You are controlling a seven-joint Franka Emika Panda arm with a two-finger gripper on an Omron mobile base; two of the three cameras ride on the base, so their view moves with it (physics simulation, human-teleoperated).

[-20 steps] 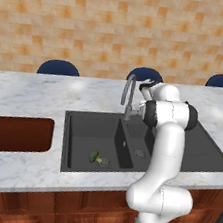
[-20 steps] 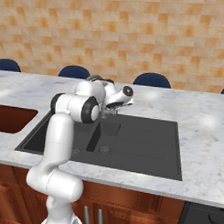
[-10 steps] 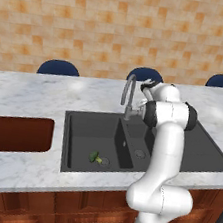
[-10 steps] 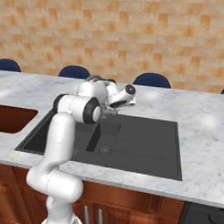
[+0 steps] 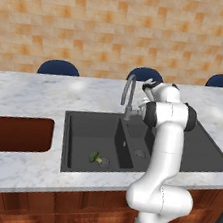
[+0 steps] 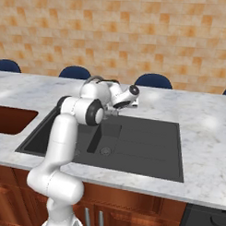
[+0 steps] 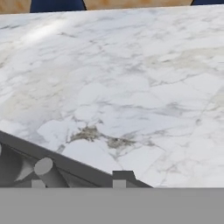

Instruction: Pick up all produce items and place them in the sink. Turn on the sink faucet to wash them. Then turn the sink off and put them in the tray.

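A small green produce item (image 5: 95, 157) lies by the drain in the wide left basin of the dark sink (image 5: 85, 130). The grey gooseneck sink faucet (image 5: 128, 92) rises behind the divider. My gripper (image 5: 147, 85) hovers just right of the faucet's base, over the counter behind the sink. In the hand view my gripper (image 7: 78, 183) is open, its tips apart. The faucet's grey lever stub (image 7: 47, 171) lies just inside the left fingertip (image 7: 38, 183). The reddish-brown tray (image 5: 14, 133) sits in the counter to the left.
White marble counter (image 5: 46, 91) runs all around the sink. Blue chair backs (image 5: 58, 67) stand behind it before an orange tiled wall. My own arm (image 5: 163, 156) rises over the narrower right basin and hides part of it.
The arm holds beside the faucet with hardly any shift. The produce item lies where it was.
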